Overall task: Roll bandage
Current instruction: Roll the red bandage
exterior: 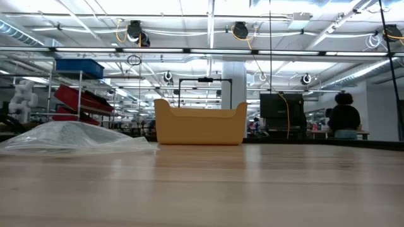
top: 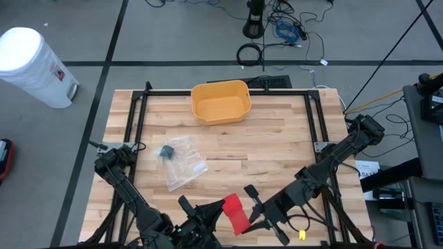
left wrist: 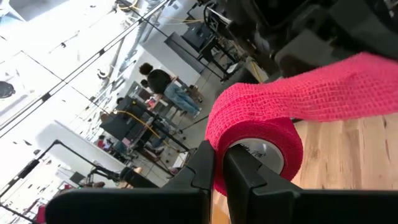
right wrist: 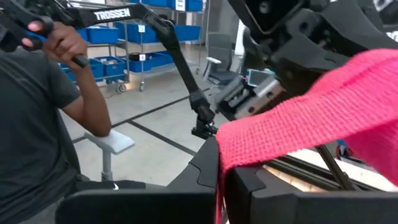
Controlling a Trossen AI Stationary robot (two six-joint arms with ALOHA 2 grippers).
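A red bandage (top: pixel 234 213) hangs above the table's near edge between my two grippers. Its roll (left wrist: pixel 255 134), with a pale core, sits at my left gripper (left wrist: pixel 219 171), which is shut on it. A loose strip (right wrist: pixel 298 118) runs from the roll across to my right gripper (right wrist: pixel 221 177), which is shut on the strip's end. In the high view my left gripper (top: pixel 213 220) is just left of the bandage and my right gripper (top: pixel 250 206) just right of it. The low view shows neither gripper nor the bandage. My left gripper pinches the roll's wound wall (left wrist: pixel 217 155); one finger (left wrist: pixel 252 177) seems to lie in the hollow core and the other outside. The fingers point level. The roll is lifted clear of the table. My right gripper pinches the free end of the loose strip (right wrist: pixel 221 158) between its two fingers, coming level from the table's right. The strip's edge hangs a little below the fingers, and the strip stretches away toward the roll, clear of the table.
A yellow bin (top: pixel 220 101) stands at the table's far middle. A clear plastic bag (top: pixel 181 162) holding a dark item lies left of centre. A person (right wrist: pixel 37 130) is beyond the table's near side in the right wrist view. A white barrel (top: pixel 34 66) stands on the floor.
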